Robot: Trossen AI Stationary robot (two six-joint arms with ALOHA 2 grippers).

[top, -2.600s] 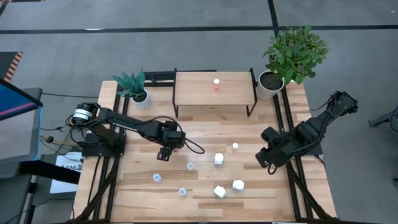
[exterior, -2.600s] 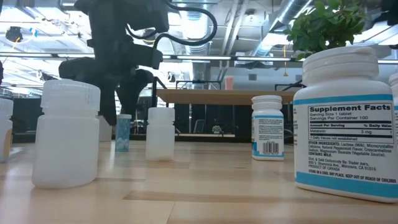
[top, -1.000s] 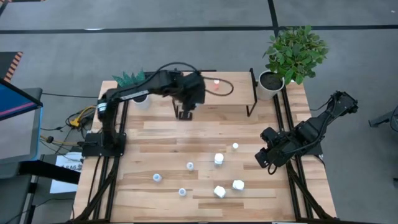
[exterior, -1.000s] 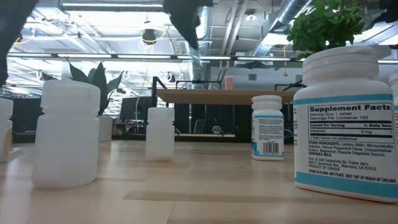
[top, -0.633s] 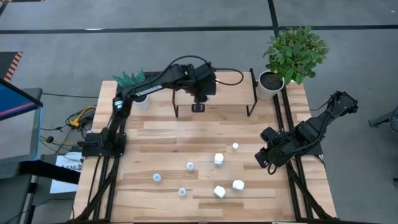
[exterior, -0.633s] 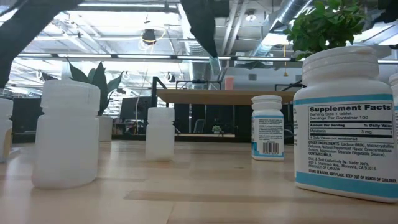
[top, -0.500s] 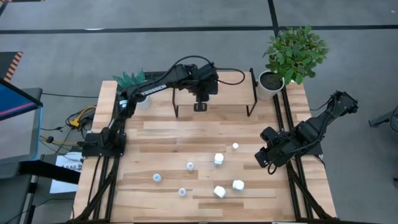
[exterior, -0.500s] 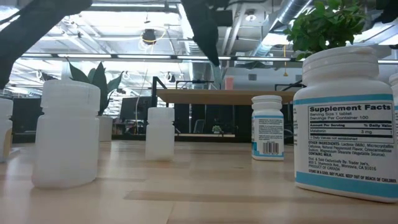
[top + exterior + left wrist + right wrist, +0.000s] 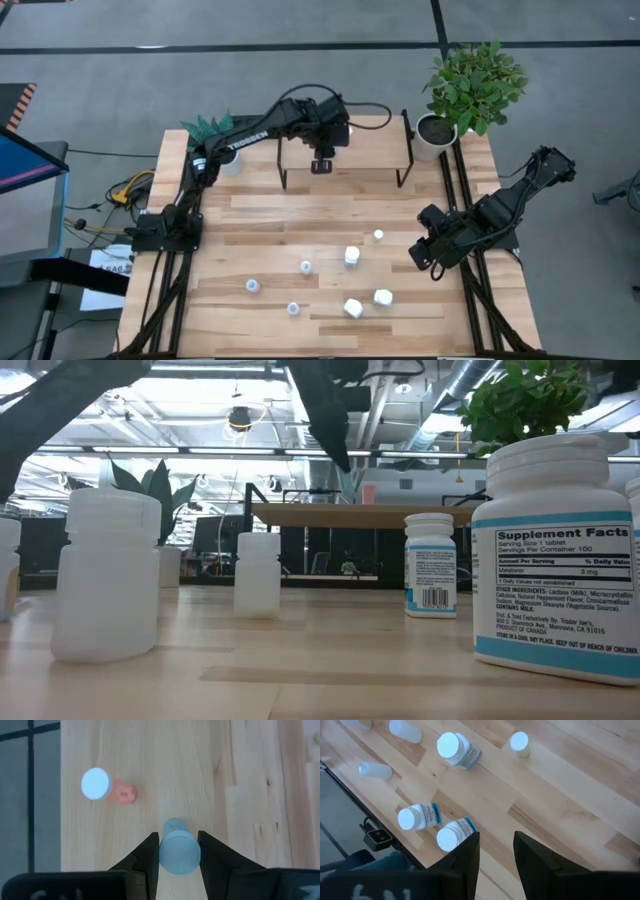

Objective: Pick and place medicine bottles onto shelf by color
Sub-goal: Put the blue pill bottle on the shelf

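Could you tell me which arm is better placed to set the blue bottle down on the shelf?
The left. Its end effector is shut on the blue bottle above the shelf, near the pink bottle. The right end effector waits off by the table's right edge.

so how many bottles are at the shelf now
2: a pink bottle on the shelf, and a blue-capped bottle held in the left gripper over it. None seem hidden.

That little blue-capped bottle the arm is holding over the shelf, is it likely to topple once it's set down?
Probably it tips easily: the blue-capped bottle looks slim and tall for its base. It is likely light, being small plastic between the left gripper's jaws. The shelf top looks flat, and the pink bottle stands upright there, so a gentle release should leave it standing.
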